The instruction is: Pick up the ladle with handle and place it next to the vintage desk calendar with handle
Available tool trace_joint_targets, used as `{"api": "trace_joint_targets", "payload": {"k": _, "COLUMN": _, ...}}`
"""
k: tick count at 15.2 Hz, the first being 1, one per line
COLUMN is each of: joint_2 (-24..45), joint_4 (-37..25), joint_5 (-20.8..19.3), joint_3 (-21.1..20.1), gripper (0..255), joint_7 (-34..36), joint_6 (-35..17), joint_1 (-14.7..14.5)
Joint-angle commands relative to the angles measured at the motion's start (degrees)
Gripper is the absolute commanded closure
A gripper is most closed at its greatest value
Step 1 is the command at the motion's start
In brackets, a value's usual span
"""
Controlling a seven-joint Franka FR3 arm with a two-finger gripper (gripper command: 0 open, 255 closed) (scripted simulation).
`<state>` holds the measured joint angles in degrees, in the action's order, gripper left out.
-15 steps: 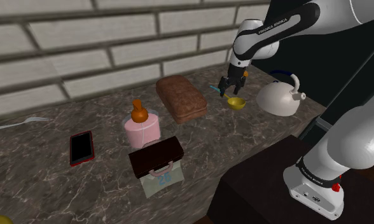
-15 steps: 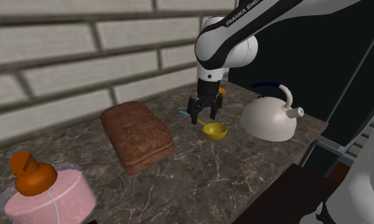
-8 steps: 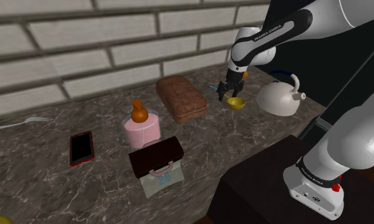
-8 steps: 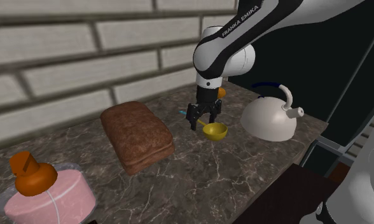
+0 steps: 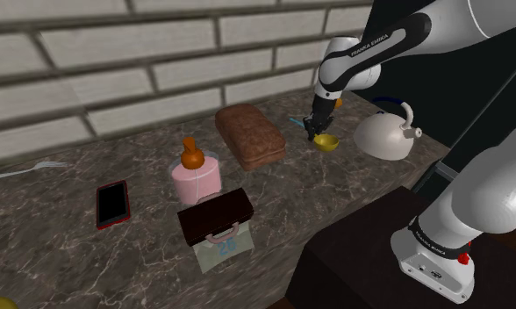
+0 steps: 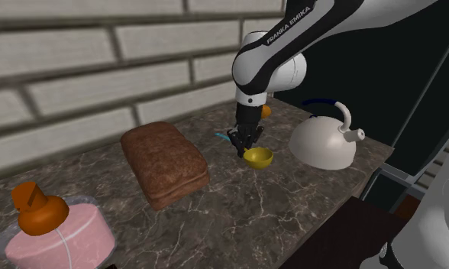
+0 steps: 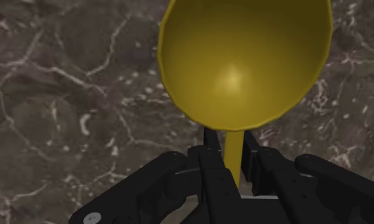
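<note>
Ladle: glossy yellow bowl, thin yellow handle, jaws clenched on handle right behind bowl. Lies on dark marbled worktop btwn brown loaf & white kettle. Pale brick wall behind, black area past kettle.

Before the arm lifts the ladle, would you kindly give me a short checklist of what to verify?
1. Grip: the gripper clasps the yellow ladle by its thin handle, just behind the bowl: ok.
2. Balance: the handle's far end is hidden behind the hand: cannot tell.
3. Clearance from the white kettle: it stands apart from the ladle: ok.
4. Low route to the desk calendar: the brown loaf and the pink bottle lie off the straight way, so it probably needs little height: ok.
5. Landing spot: bare counter beside the calendar, toward the shoulder view's right: ok.
</note>
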<state>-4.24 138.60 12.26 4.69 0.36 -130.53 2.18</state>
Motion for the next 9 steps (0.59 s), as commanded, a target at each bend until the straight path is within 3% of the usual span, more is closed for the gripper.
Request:
{"api": "trace_joint_targets", "payload": {"k": 1, "joint_2": 0.0, "joint_4": 0.0, "joint_5": 0.0, "joint_3": -0.1, "gripper": 255, "joint_7": 0.0, "joint_6": 0.0, "joint_1": -0.1}}
{"api": "trace_joint_targets", "payload": {"k": 9, "joint_2": -1.0, "joint_4": -0.5, "joint_5": -0.4, "joint_3": -0.1, "gripper": 255, "joint_7": 0.4, "joint_6": 1.6, "joint_1": 0.0}}
